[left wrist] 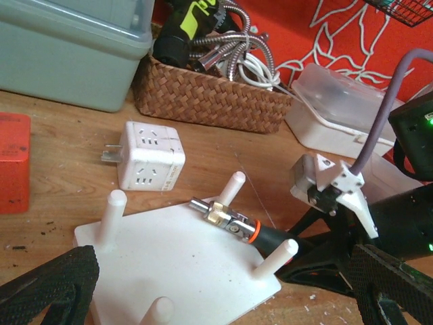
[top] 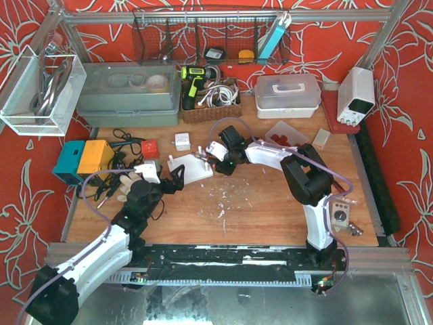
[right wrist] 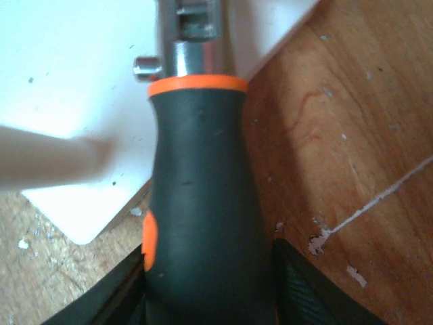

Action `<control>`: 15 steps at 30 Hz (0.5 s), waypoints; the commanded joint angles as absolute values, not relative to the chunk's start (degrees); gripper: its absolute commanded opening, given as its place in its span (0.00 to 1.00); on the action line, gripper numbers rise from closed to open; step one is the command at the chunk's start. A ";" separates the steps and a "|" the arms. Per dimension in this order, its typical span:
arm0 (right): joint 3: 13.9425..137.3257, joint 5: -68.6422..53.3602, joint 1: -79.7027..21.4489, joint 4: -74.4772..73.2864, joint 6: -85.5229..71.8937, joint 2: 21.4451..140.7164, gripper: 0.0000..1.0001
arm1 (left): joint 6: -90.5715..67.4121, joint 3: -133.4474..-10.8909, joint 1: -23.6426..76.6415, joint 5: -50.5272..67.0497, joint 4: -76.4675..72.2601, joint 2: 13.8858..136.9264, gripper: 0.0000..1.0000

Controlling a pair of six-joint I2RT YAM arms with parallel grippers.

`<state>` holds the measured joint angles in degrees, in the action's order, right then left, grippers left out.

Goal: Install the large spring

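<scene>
A white base plate (left wrist: 176,264) with upright white pegs (left wrist: 233,186) lies on the wooden table; it also shows in the top view (top: 193,169) and the right wrist view (right wrist: 74,81). My right gripper (right wrist: 210,298) is shut on the black and orange handle (right wrist: 203,203) of a driver tool. The tool's metal tip (left wrist: 226,217) rests across the plate's far edge between two pegs. My left gripper (left wrist: 220,291) is open and empty, its fingers spread just in front of the plate (top: 169,181). No large spring shows in any view.
A white socket cube (left wrist: 150,156) and a wicker basket (left wrist: 210,95) of cables stand behind the plate. A red box (left wrist: 13,162) is at the left. A grey-green bin (top: 128,95), a white lidded box (top: 287,95) and a teal-yellow box (top: 84,161) stand around.
</scene>
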<state>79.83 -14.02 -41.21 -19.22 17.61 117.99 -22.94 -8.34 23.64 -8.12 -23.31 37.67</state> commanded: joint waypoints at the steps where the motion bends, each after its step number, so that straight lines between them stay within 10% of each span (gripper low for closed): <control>1: 80.50 -14.73 -41.66 -21.81 19.80 118.83 0.43 | -21.96 -8.83 23.82 -9.84 -25.60 37.17 1.00; 15: 72.90 -17.24 -41.79 -15.89 21.63 105.43 0.00 | -21.67 -8.65 23.81 -11.38 -26.02 38.85 1.00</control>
<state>74.61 -15.18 -41.32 -19.57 20.78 111.98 -22.48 -8.34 23.64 -9.87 -23.73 38.81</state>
